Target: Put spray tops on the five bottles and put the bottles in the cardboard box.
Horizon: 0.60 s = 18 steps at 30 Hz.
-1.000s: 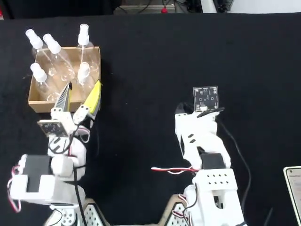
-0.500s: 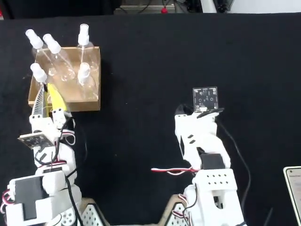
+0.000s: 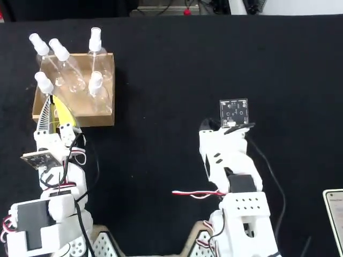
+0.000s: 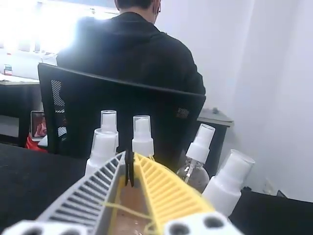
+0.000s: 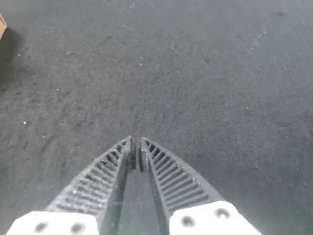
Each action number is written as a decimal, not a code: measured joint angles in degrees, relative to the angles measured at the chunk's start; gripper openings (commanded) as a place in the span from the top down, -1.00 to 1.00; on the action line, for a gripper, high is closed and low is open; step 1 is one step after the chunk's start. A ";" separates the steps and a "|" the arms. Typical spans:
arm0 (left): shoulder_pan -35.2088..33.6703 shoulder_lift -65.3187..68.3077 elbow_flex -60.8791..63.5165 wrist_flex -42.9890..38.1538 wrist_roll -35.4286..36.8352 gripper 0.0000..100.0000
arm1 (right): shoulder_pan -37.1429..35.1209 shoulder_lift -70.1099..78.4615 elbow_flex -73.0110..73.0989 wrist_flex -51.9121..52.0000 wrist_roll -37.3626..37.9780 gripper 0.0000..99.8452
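Our left tool (image 3: pixel 52 99) has swung to the box's (image 3: pixel 91 119) near-left corner, tips now together, empty. Right tool (image 5: pixel 136 145) likewise, over bare counter (image 5: pixel 205 58). We see all 5 capped bottles (image 3: pixel 95 85) inside the box, so task looks done.

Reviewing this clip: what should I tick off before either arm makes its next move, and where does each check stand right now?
1. All five bottles inside the cardboard box: ok, all stand in it.
2. Spray tops fitted: ok, a white top on each.
3. Left pincer empty: ok, shut on nothing, at the box's near-left corner.
4. Right pincer empty: ok, shut over bare table.
5. Left pincer clear of the near-left bottle: cannot tell, its tip is close beside it.
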 measured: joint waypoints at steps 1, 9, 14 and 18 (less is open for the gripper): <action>0.00 0.00 0.00 -0.79 0.00 0.94 | 0.00 0.00 0.00 0.00 0.00 0.98; 0.00 -1.67 0.00 -9.05 -5.01 0.94 | 0.00 0.00 0.00 0.00 0.00 0.98; 0.70 -5.01 0.00 -9.14 -10.20 0.94 | 0.00 0.00 0.00 0.00 0.00 0.98; 0.70 -12.13 0.00 -9.14 -13.27 0.94 | 0.00 0.00 0.00 0.00 0.00 0.98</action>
